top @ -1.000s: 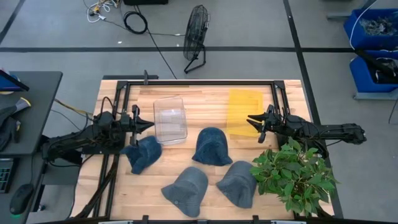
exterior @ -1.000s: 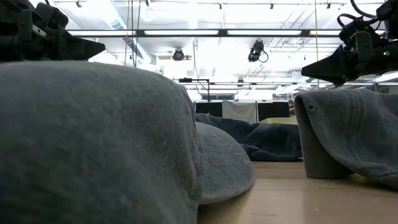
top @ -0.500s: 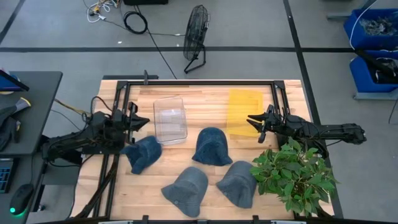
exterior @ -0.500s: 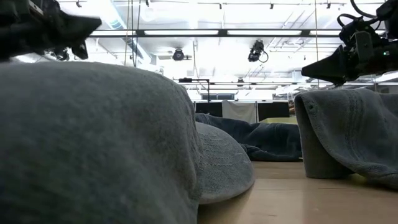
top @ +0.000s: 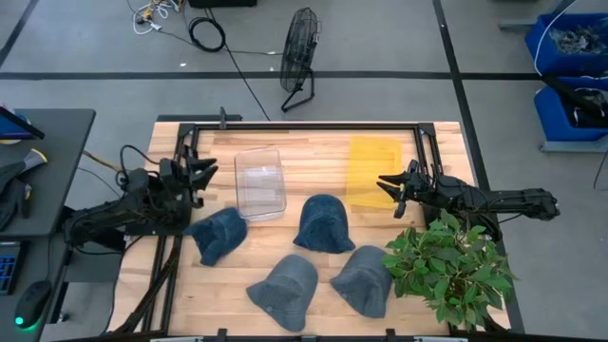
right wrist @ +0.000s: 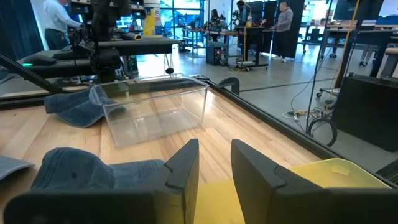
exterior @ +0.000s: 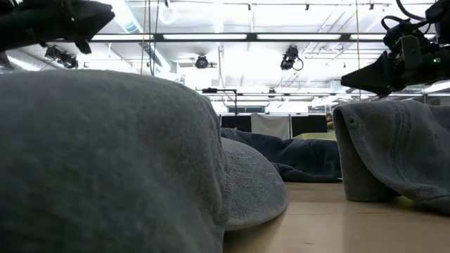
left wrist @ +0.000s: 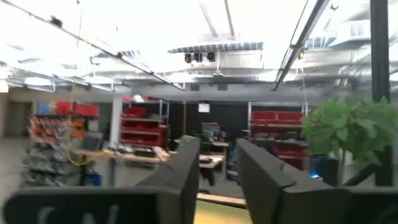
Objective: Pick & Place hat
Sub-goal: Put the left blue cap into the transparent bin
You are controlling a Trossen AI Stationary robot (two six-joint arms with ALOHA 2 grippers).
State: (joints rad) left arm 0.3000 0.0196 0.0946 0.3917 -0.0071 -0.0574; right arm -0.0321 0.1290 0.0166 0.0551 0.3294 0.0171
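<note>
Several blue-grey denim hats lie crown-up on the wooden table: one (top: 218, 235) near my left gripper, one in the middle (top: 324, 223), and two by the near edge (top: 285, 290) (top: 364, 278). My left gripper (top: 211, 171) hovers off the table, up and to the far left of the nearest hat. It points tipped up above level, across the table, open, with nothing between its fingers (left wrist: 186, 171). My right gripper (top: 382, 180) hangs over the yellow tray (top: 373, 171), also open and holding nothing (right wrist: 214, 158).
A clear plastic box (top: 260, 180) stands at the far middle, between the two arms. A leafy potted plant (top: 451, 266) fills the near right corner. A black frame rail (top: 304, 123) runs along the far edge. Two hats (exterior: 105, 161) crowd the low view.
My left gripper has drawn back from the nearest hat, toward the table's far left, and has risen and tipped up past level. The hat stays on the table. My right arm has kept still.
</note>
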